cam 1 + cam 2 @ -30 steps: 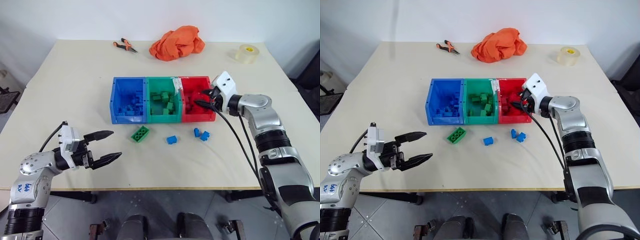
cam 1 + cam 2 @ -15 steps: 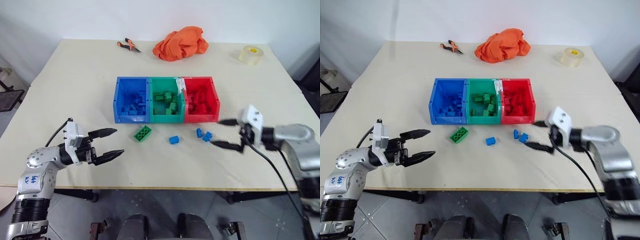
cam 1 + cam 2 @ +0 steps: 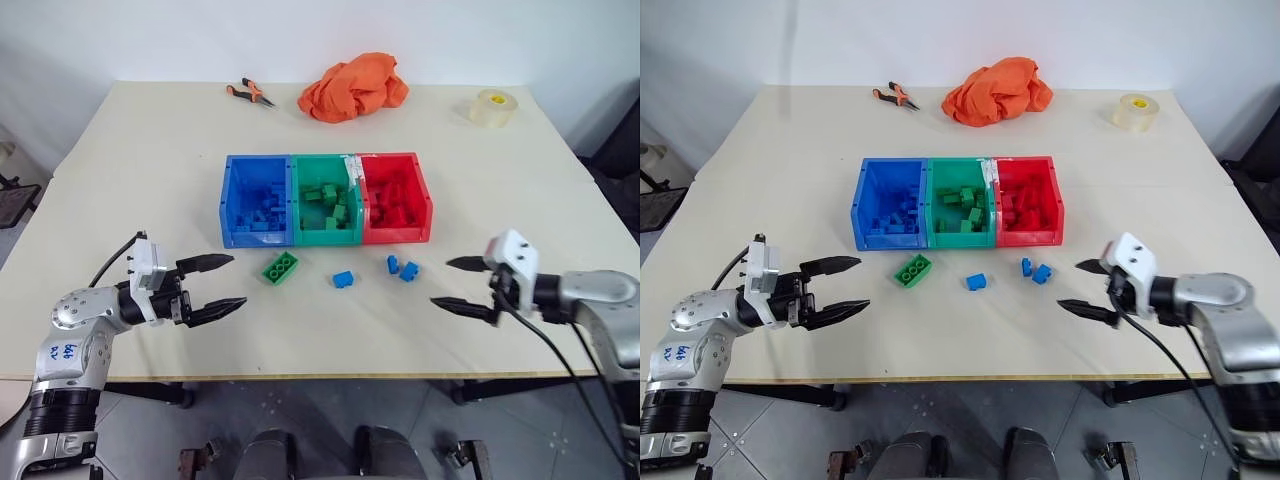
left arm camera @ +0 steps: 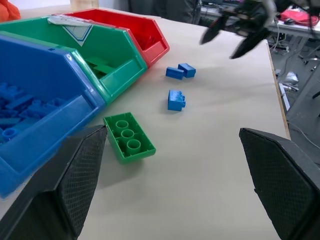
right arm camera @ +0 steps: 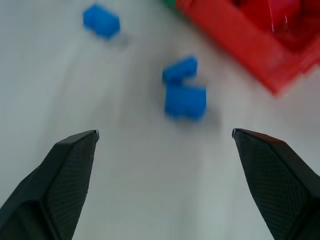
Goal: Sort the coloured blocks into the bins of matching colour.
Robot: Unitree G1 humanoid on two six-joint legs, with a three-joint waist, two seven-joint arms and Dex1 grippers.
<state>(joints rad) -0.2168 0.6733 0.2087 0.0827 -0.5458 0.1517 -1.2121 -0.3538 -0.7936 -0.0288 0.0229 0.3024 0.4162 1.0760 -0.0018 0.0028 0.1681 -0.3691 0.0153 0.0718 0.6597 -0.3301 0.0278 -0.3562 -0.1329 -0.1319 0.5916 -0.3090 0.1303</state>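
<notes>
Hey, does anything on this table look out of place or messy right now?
Four blocks lie loose on the table in front of the bins: one green block and three blue blocks, two of them close together. They are not yet sorted. Nothing looks spilled or damaged.

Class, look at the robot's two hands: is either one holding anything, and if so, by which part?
Nothing is held. The left hand and right hand are both open and empty above the table.

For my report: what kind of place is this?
Probably a lab or workshop: a plain table holds sorting bins, pliers and a tape roll.
</notes>
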